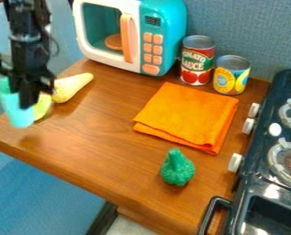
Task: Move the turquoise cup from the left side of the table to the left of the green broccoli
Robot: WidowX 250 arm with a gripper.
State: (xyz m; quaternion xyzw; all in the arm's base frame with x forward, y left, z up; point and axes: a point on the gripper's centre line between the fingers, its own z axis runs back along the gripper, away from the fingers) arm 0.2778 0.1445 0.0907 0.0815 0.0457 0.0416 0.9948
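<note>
Clamped between the fingers of the black gripper [32, 97]: the turquoise cup [14, 110], at the wooden counter's [98, 137] left edge. Close beside the yellow-green object [43, 106] and pale-yellow toy [72, 87]. Rightward, across a stretch of wood, to the orange cloth [187, 117].

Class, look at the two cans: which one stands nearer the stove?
The shorter can, with the yellow and blue label; the taller can, with red on its label, stands farther off.
</note>
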